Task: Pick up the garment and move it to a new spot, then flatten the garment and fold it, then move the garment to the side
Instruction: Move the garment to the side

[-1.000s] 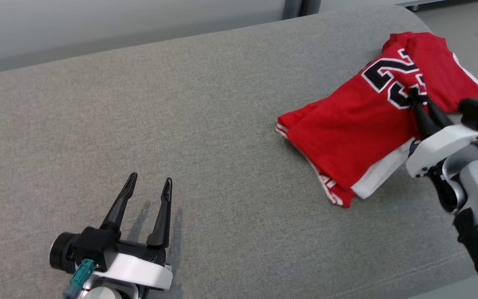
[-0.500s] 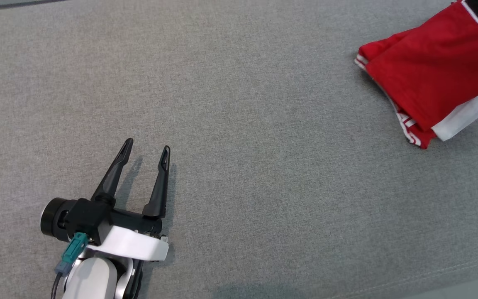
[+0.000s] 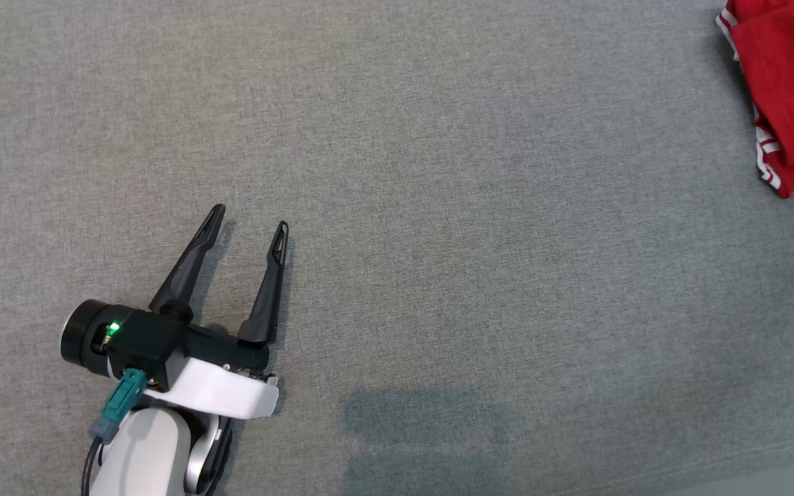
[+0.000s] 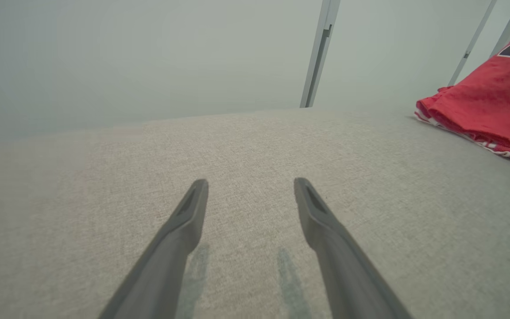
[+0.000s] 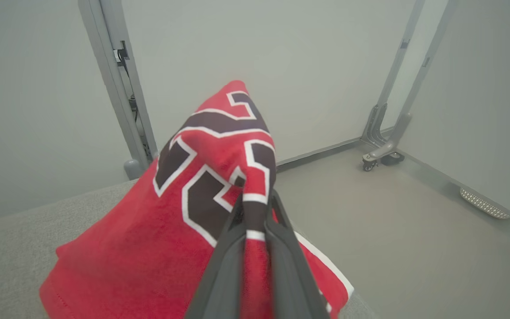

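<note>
Right jaws: closed on a raised fold of the red garment (image 5: 148, 248); the rest hangs beneath them onto the grey fabric surface (image 3: 438, 207). Left jaws: spread, empty, garment well to their right. Folding appears complete; sideways placement and release remain.

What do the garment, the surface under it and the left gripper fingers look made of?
Garment: red soft textile, probably synthetic jersey knit; matte, slightly fuzzy, folds limply.
Surface: grey woven upholstery; flecked weave, stitched seam near its edge.
Left gripper fingers: dark matte, probably moulded plastic; no metallic shine.
</note>
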